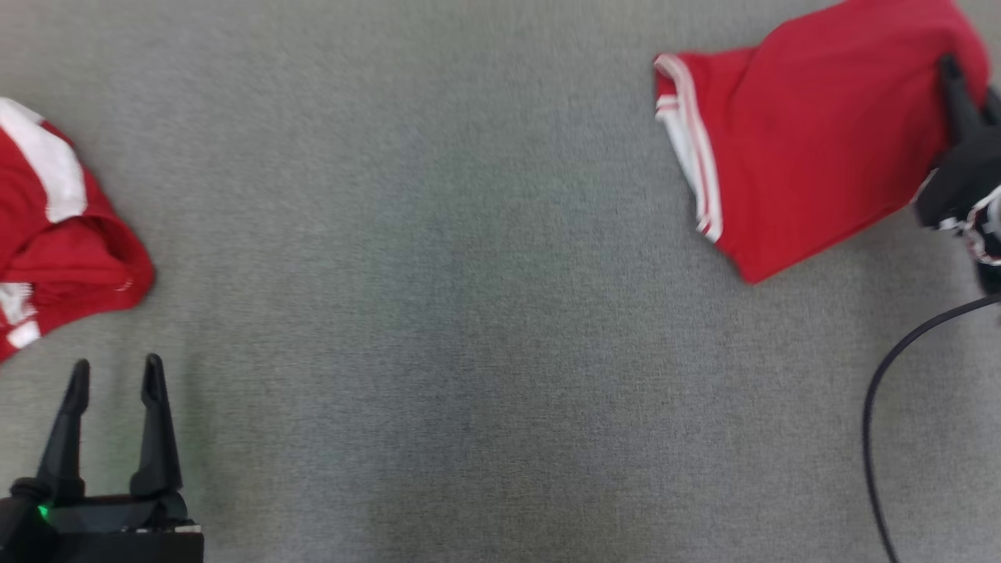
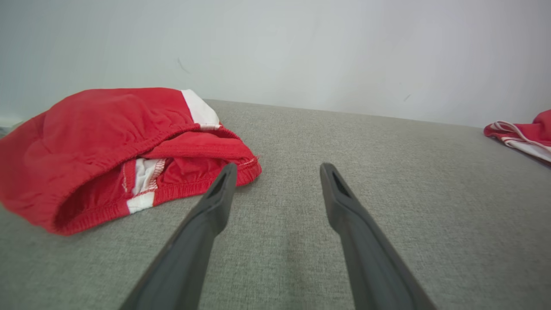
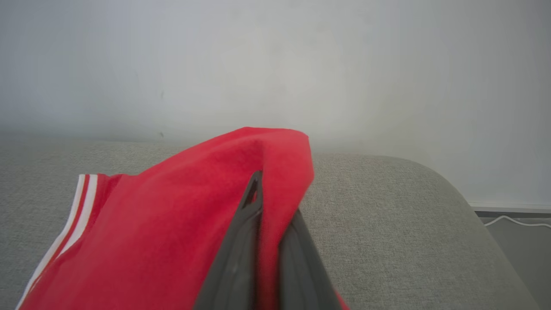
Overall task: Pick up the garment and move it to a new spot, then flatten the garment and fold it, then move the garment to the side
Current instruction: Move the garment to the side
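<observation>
At the far left of the grey fabric-covered desk [image 1: 469, 313] lies a crumpled red garment with white panels [image 1: 70, 250], bunched up with its elastic hem showing in the left wrist view. Just below it in the head view is the left gripper [image 1: 117, 366], low over the desk. Its two dark fingers [image 1: 156, 422] are spread apart and released, with nothing between them and bare fabric under them; their tips are near the crumpled heap but not touching it. The middle of the desk is plain grey cloth. At the upper right lies the folded red garment [image 1: 813, 133], its white-striped hem facing the centre of the desk. The right gripper [image 1: 966, 86] is at that garment's right edge, fingers clenched on a fold of the red cloth, which rises over them in the right wrist view. A black cable [image 1: 876, 391] curves down at the lower right.
</observation>
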Controlling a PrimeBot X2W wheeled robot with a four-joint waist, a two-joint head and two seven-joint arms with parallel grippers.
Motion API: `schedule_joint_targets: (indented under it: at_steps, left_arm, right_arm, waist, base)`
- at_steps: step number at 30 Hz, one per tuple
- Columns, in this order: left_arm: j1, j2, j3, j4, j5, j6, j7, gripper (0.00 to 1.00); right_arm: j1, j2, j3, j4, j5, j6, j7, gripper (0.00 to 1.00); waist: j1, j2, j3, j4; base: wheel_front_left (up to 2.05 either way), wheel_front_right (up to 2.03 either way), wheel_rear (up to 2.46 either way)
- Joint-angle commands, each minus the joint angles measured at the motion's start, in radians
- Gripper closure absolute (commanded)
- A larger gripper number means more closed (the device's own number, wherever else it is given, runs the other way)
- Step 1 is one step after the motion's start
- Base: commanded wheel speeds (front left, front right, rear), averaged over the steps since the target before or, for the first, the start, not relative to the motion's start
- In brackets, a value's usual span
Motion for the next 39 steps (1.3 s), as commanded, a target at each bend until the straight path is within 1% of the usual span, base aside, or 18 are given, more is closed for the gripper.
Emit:
schedule_joint_targets:
  at_steps: [1, 6, 14, 25, 32, 33, 34, 35, 39]
  left_arm:
    - [-0.010, 0.009, 0.006, -0.019, 0.009, -0.003, 0.000, 0.00]
    - [-0.011, 0.025, 0.018, -0.063, 0.015, -0.005, -0.001, 0.00]
    - [-0.016, 0.036, 0.020, -0.088, 0.017, -0.006, -0.001, 0.00]
    - [-0.015, 0.040, 0.027, -0.108, 0.013, -0.007, -0.001, 0.00]
    - [-0.016, 0.036, 0.033, -0.111, 0.014, -0.007, -0.001, 0.00]
    - [-0.017, 0.035, 0.034, -0.111, 0.014, -0.007, -0.001, 0.00]
    - [-0.017, 0.035, 0.035, -0.110, 0.015, -0.007, -0.001, 0.00]
    - [-0.018, 0.034, 0.035, -0.109, 0.015, -0.007, -0.001, 0.00]
    - [-0.019, 0.031, 0.037, -0.104, 0.016, -0.006, -0.001, 0.00]
  right_arm:
    - [-0.019, -0.016, -0.002, 0.009, -0.014, -0.001, -0.005, 1.00]
    - [-0.064, -0.051, -0.023, 0.046, -0.034, -0.001, -0.014, 1.00]
    - [-0.119, -0.097, -0.034, 0.098, -0.081, -0.001, -0.002, 1.00]
    - [-0.175, -0.118, -0.046, 0.134, -0.124, -0.001, 0.000, 1.00]
    - [-0.183, -0.107, -0.055, 0.157, -0.124, -0.001, 0.016, 1.00]
    - [-0.185, -0.109, -0.056, 0.159, -0.128, -0.001, 0.014, 0.80]
    - [-0.185, -0.109, -0.056, 0.164, -0.132, -0.001, 0.016, 0.50]
    - [-0.186, -0.108, -0.056, 0.167, -0.135, -0.001, 0.018, 0.00]
    - [-0.193, -0.112, -0.056, 0.182, -0.157, -0.001, 0.013, 0.00]
  waist:
    - [-0.0003, -0.0001, 0.053, -0.030]
    - [-0.0003, -0.0001, 0.080, -0.040]
    - [-0.0003, -0.0001, 0.105, -0.052]
    - [-0.0003, -0.0001, 0.123, -0.050]
    - [-0.0003, -0.0001, 0.126, -0.046]
    - [-0.0003, -0.0001, 0.127, -0.045]
    - [-0.0003, -0.0001, 0.127, -0.045]
    - [-0.0003, -0.0001, 0.127, -0.046]
    - [-0.0003, -0.0001, 0.122, -0.047]
  base:
    - [0.00, 0.00, 0.00]
    - [0.00, 0.00, 0.00]
    - [0.00, 0.00, 0.00]
    - [0.00, 0.00, 0.00]
    - [0.00, 0.00, 0.00]
    - [0.00, 0.00, 0.00]
    - [0.00, 0.00, 0.00]
    - [0.00, 0.00, 0.00]
    - [0.00, 0.00, 0.00]
